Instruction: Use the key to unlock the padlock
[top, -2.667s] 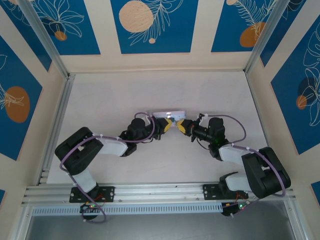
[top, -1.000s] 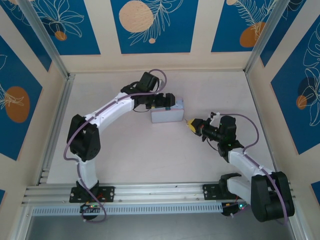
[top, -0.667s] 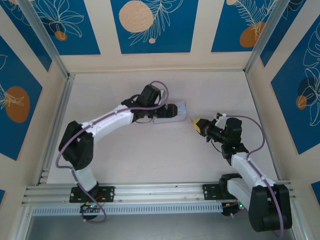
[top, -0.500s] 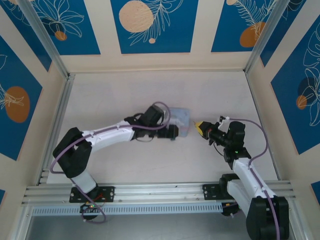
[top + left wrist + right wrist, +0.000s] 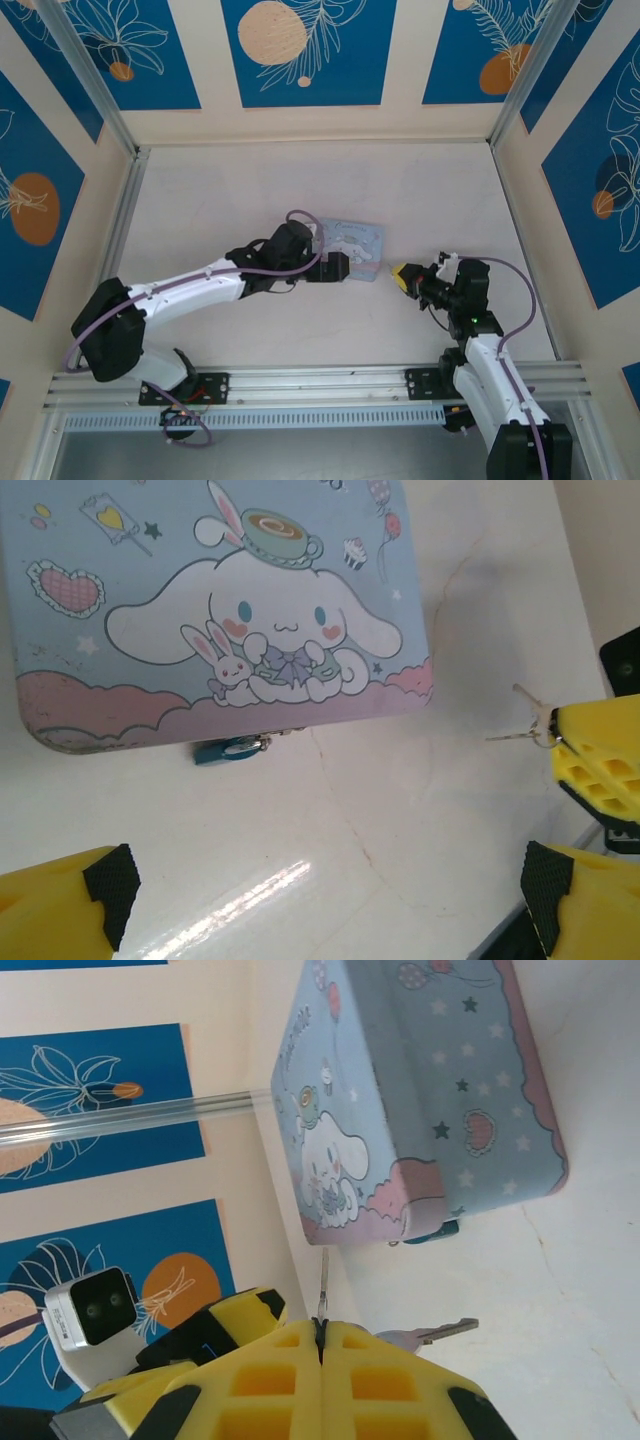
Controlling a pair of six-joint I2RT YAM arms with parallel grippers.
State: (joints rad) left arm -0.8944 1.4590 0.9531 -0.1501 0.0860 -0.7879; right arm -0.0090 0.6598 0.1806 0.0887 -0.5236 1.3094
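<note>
A light-blue cartoon tin lies flat on the table, picture up. The small blue padlock hangs at the tin's near edge, resting on the table; it also shows in the right wrist view. My left gripper stands open just short of the tin's front edge, with nothing between its yellow fingers. My right gripper is shut on the key, whose thin blade points at the tin's corner; a second key dangles beside it. In the top view the right gripper sits right of the tin.
The tin lies mid-table between both arms. A slanted aluminium post and patterned walls close off the back and sides. A metal rail runs along the near edge.
The left arm has laid the tin flat, then let go and opened. The right arm has drawn back to the near right, still gripping the key.
</note>
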